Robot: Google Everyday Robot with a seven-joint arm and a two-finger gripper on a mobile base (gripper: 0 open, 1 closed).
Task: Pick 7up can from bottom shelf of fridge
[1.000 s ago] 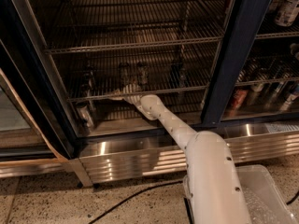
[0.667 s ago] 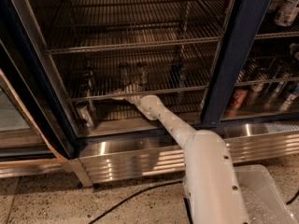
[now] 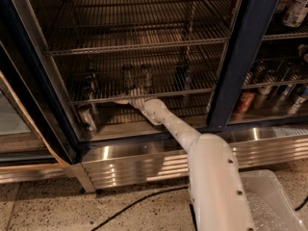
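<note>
Our end effector [image 3: 126,99] is at the bottom shelf [image 3: 192,90] rail, with the 7up can [image 3: 127,76] just behind it; it is open and holds nothing.

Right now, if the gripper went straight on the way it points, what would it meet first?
Probably the 7up can, standing just beyond the gripper at the front rail of the bottom shelf, though depth is unclear.

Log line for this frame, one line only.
stage: pre-grasp | gripper: at front rail of bottom shelf | 7up can: upright just behind gripper, not held
</note>
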